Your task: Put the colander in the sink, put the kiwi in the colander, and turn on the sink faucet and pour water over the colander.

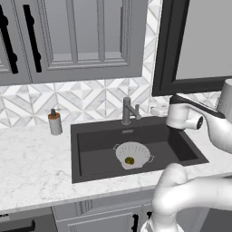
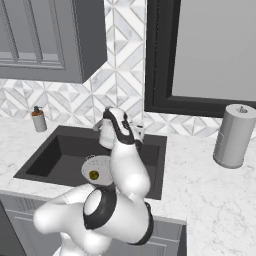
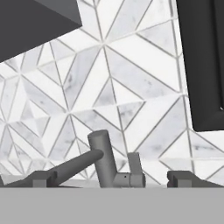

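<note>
The white colander [image 1: 134, 153] sits on the floor of the dark sink [image 1: 90, 149], and the olive-brown kiwi [image 1: 129, 160] lies inside it. From the right base view, the colander [image 2: 98, 168] and kiwi [image 2: 93, 174] show just left of my arm. The dark faucet [image 1: 127, 111] stands at the sink's back edge, with no water running. My gripper [image 1: 162, 112] hovers over the back right of the sink, to the right of the faucet, facing the backsplash. In the hand view the faucet [image 3: 104, 159] rises between my spread fingertips [image 3: 43, 179]; the gripper [image 3: 113, 179] is open and holds nothing.
A soap bottle [image 1: 55, 122] stands on the marble counter [image 1: 36, 167] left of the sink. A grey paper towel roll stands on the counter to the right. A dark-framed window [image 1: 199, 45] and grey wall cabinets [image 1: 72, 36] hang above.
</note>
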